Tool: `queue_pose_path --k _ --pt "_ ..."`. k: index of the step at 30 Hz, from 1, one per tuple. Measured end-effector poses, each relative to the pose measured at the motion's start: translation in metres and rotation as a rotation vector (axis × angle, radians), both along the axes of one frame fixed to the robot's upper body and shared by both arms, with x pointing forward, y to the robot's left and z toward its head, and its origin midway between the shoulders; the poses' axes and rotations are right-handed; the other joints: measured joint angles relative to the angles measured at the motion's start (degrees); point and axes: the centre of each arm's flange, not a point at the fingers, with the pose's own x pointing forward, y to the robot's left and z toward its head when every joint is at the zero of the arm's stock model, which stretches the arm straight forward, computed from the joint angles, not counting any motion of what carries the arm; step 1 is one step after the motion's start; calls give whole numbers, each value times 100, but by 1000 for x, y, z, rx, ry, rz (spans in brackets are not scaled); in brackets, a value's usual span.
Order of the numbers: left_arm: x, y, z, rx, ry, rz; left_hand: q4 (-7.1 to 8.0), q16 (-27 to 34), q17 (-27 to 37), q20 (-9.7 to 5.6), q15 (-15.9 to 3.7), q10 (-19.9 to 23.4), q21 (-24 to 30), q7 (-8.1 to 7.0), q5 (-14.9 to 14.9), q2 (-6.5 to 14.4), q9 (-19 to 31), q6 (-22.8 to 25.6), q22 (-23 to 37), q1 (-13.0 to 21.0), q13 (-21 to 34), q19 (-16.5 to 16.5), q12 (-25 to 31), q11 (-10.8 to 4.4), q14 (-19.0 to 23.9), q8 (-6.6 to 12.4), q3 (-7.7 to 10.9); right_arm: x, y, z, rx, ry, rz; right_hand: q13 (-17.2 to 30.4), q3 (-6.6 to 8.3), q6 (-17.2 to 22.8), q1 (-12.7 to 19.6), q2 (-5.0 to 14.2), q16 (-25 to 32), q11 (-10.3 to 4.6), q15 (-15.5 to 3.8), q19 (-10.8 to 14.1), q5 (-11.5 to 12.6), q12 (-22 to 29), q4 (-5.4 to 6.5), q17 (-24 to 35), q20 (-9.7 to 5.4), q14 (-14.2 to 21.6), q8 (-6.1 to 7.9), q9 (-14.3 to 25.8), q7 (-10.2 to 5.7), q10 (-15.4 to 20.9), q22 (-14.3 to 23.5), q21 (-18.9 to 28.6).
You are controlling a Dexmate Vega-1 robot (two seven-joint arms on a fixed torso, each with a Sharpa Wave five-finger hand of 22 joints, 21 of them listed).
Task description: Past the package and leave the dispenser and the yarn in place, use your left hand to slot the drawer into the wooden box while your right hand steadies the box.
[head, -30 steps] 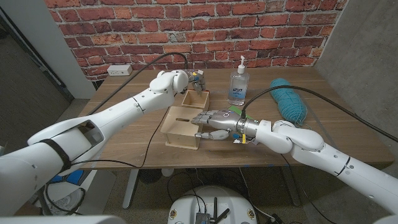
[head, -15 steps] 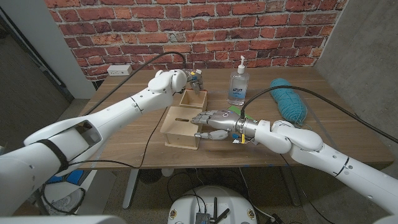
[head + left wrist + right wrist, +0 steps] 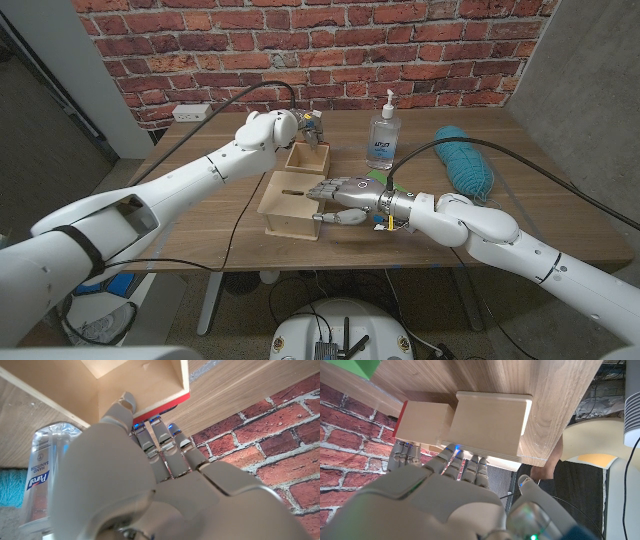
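Two hands meet the woodwork in the head view: the left hand [image 3: 305, 127] grips the far end of the drawer [image 3: 309, 158], which sits fully outside the wooden box [image 3: 290, 204], while the right hand [image 3: 340, 196] presses the box's right side. From the left wrist, fingers [image 3: 150, 440] curl over the drawer's red edge, hiding the contact. From the right wrist, fingertips [image 3: 451, 452] touch the box; its thumb's contact is unclear.
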Motion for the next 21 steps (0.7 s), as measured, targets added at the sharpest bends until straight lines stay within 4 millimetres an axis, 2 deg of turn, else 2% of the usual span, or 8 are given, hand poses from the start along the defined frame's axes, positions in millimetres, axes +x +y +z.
queue_pose_path --k 21 --pt "-7 9 -9 -17 4 14 -7 -2 0 0 -2 0 0 2 24 0 -12 -1 0 0 1 1 -24 0 -2 -15 -7 -1 1 -1 2 9 1 21 0 0 0 0 20 9 0 -1 0 4 0 30 1 0 0 -1 0 8 3 4"
